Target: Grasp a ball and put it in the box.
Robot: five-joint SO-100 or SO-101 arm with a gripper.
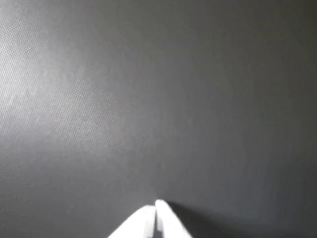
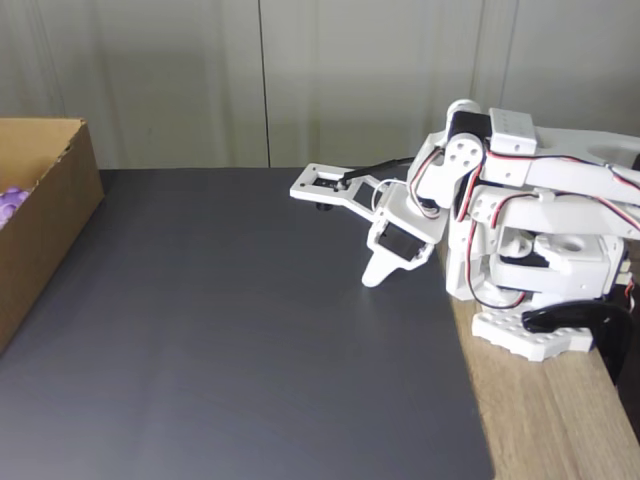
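The brown cardboard box (image 2: 45, 215) stands at the left edge of the fixed view. Inside it, at the frame's edge, a bit of the purple ball (image 2: 10, 203) shows. My white gripper (image 2: 374, 276) hangs folded near the arm's base at the right, far from the box, its tips just above the dark mat. In the wrist view the gripper (image 1: 156, 204) enters from the bottom edge with its two white fingertips (image 1: 167, 218) pressed together and nothing between them.
A dark grey mat (image 2: 240, 330) covers most of the table. The arm's white base (image 2: 535, 335) stands on a bare wooden strip (image 2: 545, 420) at the right. A pale wall runs behind the table.
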